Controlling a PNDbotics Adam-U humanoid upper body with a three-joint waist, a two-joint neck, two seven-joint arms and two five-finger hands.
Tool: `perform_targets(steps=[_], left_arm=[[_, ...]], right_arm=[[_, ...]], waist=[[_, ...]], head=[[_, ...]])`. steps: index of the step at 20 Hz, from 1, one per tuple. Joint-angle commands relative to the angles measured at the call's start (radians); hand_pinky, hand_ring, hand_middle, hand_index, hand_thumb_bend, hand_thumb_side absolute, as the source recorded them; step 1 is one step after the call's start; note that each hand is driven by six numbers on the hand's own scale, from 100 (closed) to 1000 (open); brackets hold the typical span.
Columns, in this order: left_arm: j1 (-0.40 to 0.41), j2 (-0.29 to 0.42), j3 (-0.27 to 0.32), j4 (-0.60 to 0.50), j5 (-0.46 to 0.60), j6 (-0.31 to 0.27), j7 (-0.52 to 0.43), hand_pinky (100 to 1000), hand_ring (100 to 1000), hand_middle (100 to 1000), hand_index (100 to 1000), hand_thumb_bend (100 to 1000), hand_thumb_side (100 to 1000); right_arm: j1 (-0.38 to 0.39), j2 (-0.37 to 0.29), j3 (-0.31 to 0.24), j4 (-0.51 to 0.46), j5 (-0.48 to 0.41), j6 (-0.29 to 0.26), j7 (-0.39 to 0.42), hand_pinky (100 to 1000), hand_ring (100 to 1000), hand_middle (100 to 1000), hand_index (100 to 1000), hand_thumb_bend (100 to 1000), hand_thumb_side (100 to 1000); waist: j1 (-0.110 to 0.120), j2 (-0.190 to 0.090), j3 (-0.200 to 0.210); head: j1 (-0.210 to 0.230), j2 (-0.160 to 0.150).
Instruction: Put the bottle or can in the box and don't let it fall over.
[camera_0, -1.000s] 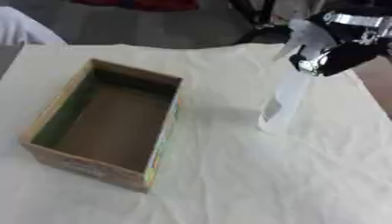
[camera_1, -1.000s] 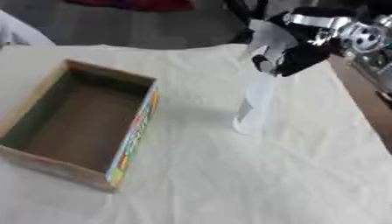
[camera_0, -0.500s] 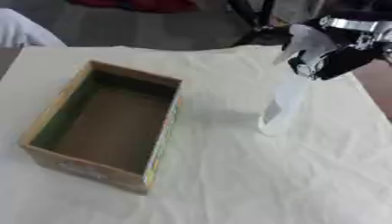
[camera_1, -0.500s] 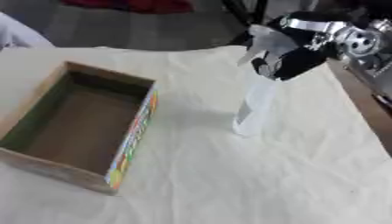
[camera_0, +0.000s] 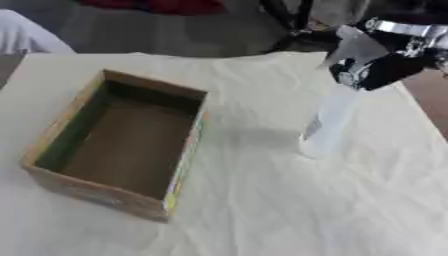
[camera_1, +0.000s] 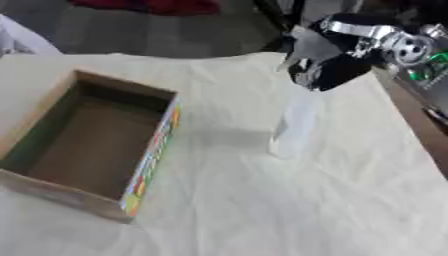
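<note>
While the near part of the table (camera_0: 262, 220) shows me only its pale, creased cloth, the cardboard box (camera_0: 122, 145) sits open at near left, its inside bare and brown, with a colourful printed strip on its right wall that I cannot read. To its right, well apart from it, the bottle (camera_0: 328, 122) stands upright on the cloth with its base down; it is clear or whitish and so pale against the cloth that I can barely trace its lower outline. Its upper part is covered by my right hand (camera_1: 328, 67), which comes in from the far right corner, black with silver at the wrist. From what I can see the fingers are curled round the bottle's top, though the contact itself is blurred and the cap is hidden behind the hand. A pale flat piece sticks up at the hand's far left side; I cannot make out what it is. My left hand appears in neither view. Beyond the table's far edge lie dark floor and indistinct shapes.
</note>
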Motion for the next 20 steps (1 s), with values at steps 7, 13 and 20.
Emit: perform_targets(steps=[7, 13, 20], left_arm=[[-0.004, 0.014, 0.003, -0.021, -0.005, -0.001, -0.004, 854, 580, 675, 710, 100, 779], [-0.004, 0.015, 0.003, -0.021, -0.004, -0.002, -0.004, 854, 579, 675, 710, 100, 779], [-0.003, 0.016, 0.004, -0.021, -0.004, -0.002, -0.004, 853, 577, 673, 709, 100, 779]], right_arm=[[-0.023, -0.013, -0.006, 0.000, 0.005, -0.010, 0.001, 439, 535, 583, 612, 100, 100], [-0.027, -0.010, -0.005, 0.001, -0.008, -0.007, -0.017, 363, 487, 521, 542, 100, 100], [-0.015, -0.016, -0.006, -0.011, -0.026, -0.010, -0.072, 234, 367, 374, 399, 100, 100]], waist=[[0.001, -0.009, 0.001], [0.000, -0.010, 0.001], [0.000, -0.010, 0.001]], head=[[-0.006, -0.013], [-0.008, -0.014], [-0.009, -0.014]])
